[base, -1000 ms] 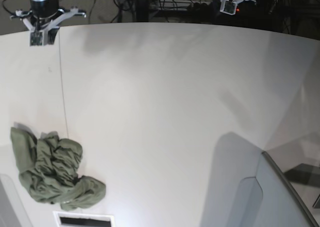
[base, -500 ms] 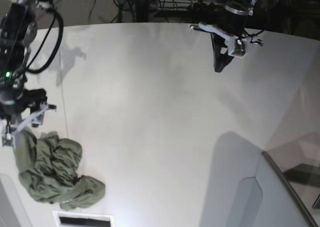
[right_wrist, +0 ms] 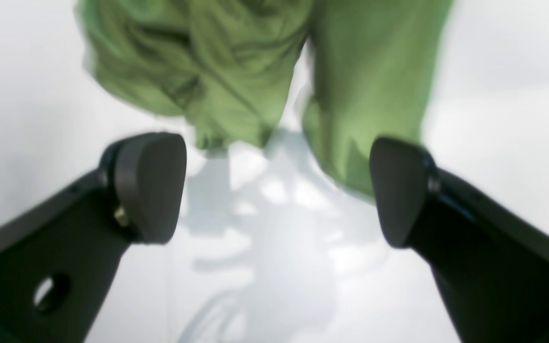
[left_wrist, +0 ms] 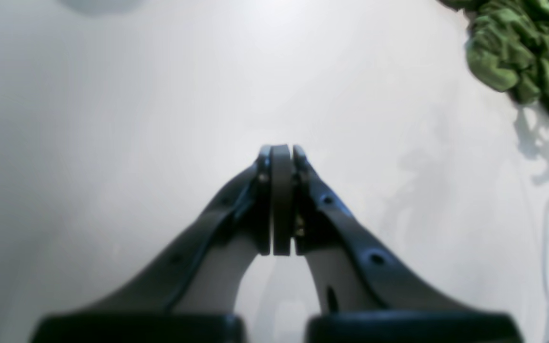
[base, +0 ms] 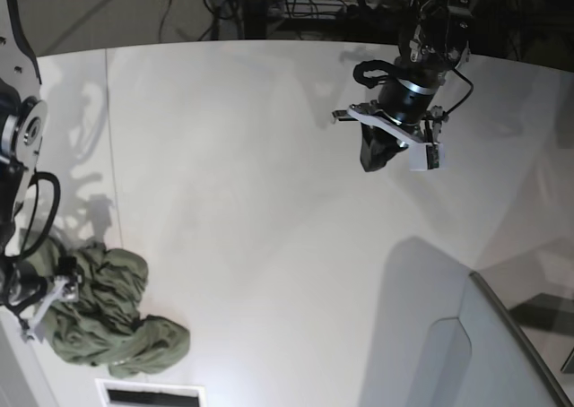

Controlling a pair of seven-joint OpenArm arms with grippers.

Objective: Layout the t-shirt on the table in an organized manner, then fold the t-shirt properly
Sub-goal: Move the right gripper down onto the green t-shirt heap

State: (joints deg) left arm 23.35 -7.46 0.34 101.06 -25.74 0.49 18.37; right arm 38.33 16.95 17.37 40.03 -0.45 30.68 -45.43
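Base view: crumpled t-shirt [base: 108, 313] on the table [base: 269, 201], right tool [right_wrist: 277, 190] spread above it, left tool [left_wrist: 281, 157] pressed together.

Left gripper [left_wrist: 282, 157]: jaws pressed fully together, nothing between pads, tips pointing down from bent wrist; arm reaches in from far edge in base view [base: 375, 152]. Right gripper [right_wrist: 277, 190]: jaws spread wide, pads [right_wrist: 150, 186] well apart, nothing between them. Right arm at near-left edge of base view [base: 40, 301], wrist low, gripper largely hidden there.
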